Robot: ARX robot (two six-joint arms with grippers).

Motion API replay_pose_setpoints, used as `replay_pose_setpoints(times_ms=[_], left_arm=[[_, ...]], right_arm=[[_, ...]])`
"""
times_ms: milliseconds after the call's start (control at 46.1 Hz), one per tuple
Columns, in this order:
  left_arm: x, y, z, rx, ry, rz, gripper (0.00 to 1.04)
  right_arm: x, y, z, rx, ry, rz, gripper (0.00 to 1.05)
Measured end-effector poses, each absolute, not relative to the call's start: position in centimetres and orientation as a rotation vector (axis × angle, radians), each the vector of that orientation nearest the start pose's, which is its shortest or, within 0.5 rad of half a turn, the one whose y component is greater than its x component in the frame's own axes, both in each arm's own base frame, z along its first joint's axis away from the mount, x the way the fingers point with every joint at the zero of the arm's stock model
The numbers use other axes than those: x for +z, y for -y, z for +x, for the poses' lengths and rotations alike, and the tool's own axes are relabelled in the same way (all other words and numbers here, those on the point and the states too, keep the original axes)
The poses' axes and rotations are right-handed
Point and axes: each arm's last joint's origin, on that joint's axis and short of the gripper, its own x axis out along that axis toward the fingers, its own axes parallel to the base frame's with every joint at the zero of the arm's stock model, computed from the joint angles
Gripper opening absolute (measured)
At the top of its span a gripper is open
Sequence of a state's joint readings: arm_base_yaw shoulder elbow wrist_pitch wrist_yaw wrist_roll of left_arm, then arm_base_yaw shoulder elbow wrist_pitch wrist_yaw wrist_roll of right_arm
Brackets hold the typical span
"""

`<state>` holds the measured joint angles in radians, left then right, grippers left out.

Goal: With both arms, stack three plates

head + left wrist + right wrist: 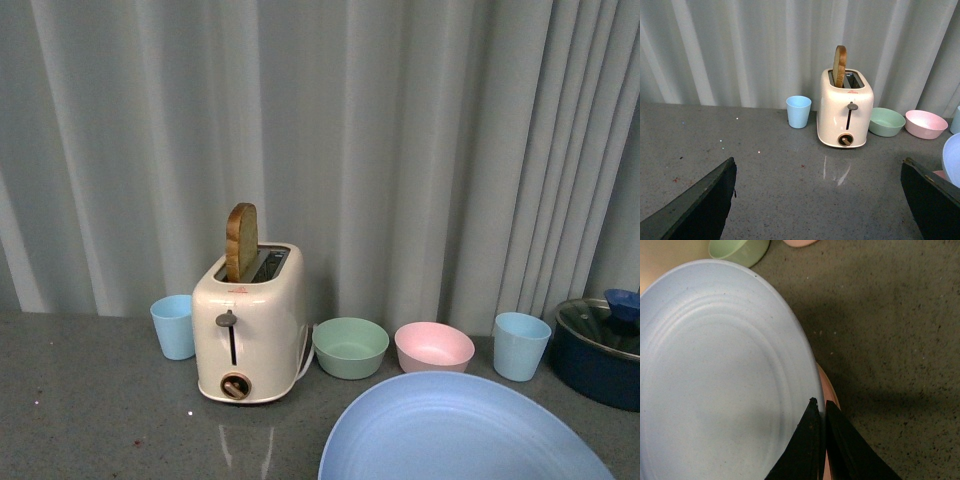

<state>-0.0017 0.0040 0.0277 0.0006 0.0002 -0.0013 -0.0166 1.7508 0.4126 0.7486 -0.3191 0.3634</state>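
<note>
Where the front view shows only the far part of the blue plate (pixel 465 430), cut off by the lower edge, the right wrist view shows the right gripper (pixel 820 404) with its fingers pressed together on that plate's rim. It also shows a sliver of the pink plate (pixel 834 396) lying beneath. The left wrist view adds the left gripper (pixel 817 162), fingers spread wide with nothing between them, over the counter (pixel 770 165); both plates appear there only as slivers at the frame edge.

Surface: speckled grey counter before a pale pleated curtain (pixel 400 150). Along the back stand a blue cup (pixel 174 326), a cream toaster (pixel 250 335) holding one slice of bread (pixel 241 240), a green bowl (pixel 350 347), a pink bowl (pixel 434 346), a second cup (pixel 521 345) and a dark pot (pixel 600 360), which is partly cut off. Whether the blue plate rests on the pink one or hangs clear cannot be told.
</note>
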Motion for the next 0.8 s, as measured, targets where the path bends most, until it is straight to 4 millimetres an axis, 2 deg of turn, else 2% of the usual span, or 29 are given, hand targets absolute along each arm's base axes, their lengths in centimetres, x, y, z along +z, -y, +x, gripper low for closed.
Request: replay_pose_setpoints(times_ms=[303, 802], left_arm=[[17.3, 0.0, 9.6, -0.002, 0.024, -0.001, 0.98], [17.3, 0.0, 9.6, -0.002, 0.024, -0.001, 0.98]], right_arm=[[7.3, -1.5, 26.2, 0.206, -0.688, 0.448, 0.03], [6.2, -1.7, 26.8, 0.202, -0.732, 0.46, 0.03]])
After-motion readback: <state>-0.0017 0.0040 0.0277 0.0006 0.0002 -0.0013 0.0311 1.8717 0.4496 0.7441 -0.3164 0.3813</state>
